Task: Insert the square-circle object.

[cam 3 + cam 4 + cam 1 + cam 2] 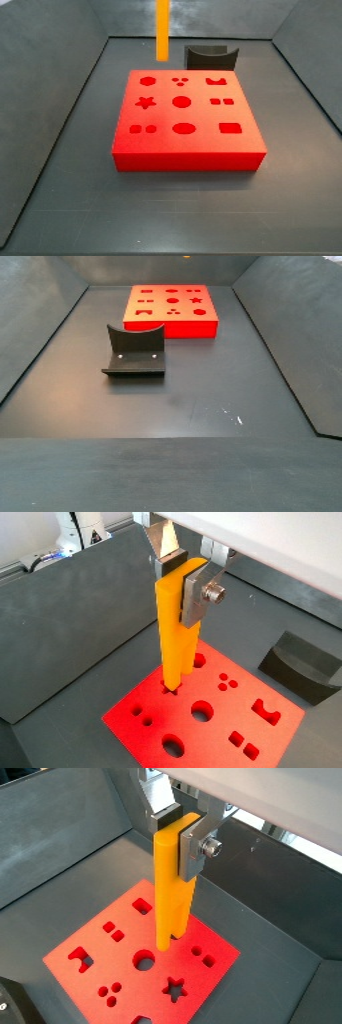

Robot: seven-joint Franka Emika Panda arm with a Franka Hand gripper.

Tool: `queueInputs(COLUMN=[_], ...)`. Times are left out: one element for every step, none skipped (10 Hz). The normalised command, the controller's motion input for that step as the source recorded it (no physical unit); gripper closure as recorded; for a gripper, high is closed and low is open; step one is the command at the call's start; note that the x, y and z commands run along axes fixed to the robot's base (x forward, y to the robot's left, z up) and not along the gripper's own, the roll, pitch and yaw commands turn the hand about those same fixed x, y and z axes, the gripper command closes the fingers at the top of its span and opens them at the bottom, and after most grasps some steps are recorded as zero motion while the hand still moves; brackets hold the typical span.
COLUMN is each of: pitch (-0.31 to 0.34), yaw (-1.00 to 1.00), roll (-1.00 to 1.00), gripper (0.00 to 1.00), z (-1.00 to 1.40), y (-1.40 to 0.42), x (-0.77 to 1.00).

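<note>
My gripper (pixel 181 584) is shut on the top end of the square-circle object (pixel 175 632), a long orange-yellow bar that hangs upright. It shows the same way in both wrist views: gripper (pixel 179 836), bar (pixel 168 888). The bar's lower end hovers over the red block (pixel 254 727) with shaped holes, well above its top face (pixel 80 973). In a side view the bar (pixel 163 28) hangs above the block's far edge (pixel 185 150) and the gripper is cut off by the frame. In a side view that shows the block (pixel 170 322), neither bar nor gripper appears.
The dark fixture (pixel 211 57) stands on the floor just behind the block; it also shows in a wrist view (pixel 301 664) and a side view (pixel 135 353). Grey walls (pixel 67 90) slope up around the dark floor (pixel 201 396).
</note>
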Motion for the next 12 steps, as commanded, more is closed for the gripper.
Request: queueInputs(pitch=[0.013, 0.000, -0.124, -0.213, -0.274, -0.184, -0.096, -0.093, -0.070, -0.043, 0.000, 0.041], yaw=[0.00, -0.16, -0.43, -0.56, -0.59, -0.71, -0.76, -0.81, -0.71, -0.77, -0.80, -0.96], roll=[0.01, -0.01, -0.39, -0.41, -0.42, -0.35, -0.16, 0.00, 0.19, 0.16, 0.16, 0.11], gripper=[1.00, 1.00, 1.00, 1.00, 1.00, 1.00, 1.00, 1.00, 1.00, 1.00, 1.00, 1.00], z=[-0.01, -0.15, -0.23, -0.14, -0.02, -0.10, -0.34, -0.61, -0.77, -0.79, -0.68, -0.50], y=[-0.07, 0.00, 0.00, -0.06, -0.11, -0.07, -0.17, -0.30, -0.38, -0.36, -0.35, -0.15], x=[0.12, 0.00, 0.00, 0.00, 0.00, -0.04, 0.00, -0.04, 0.00, 0.00, 0.00, -0.04])
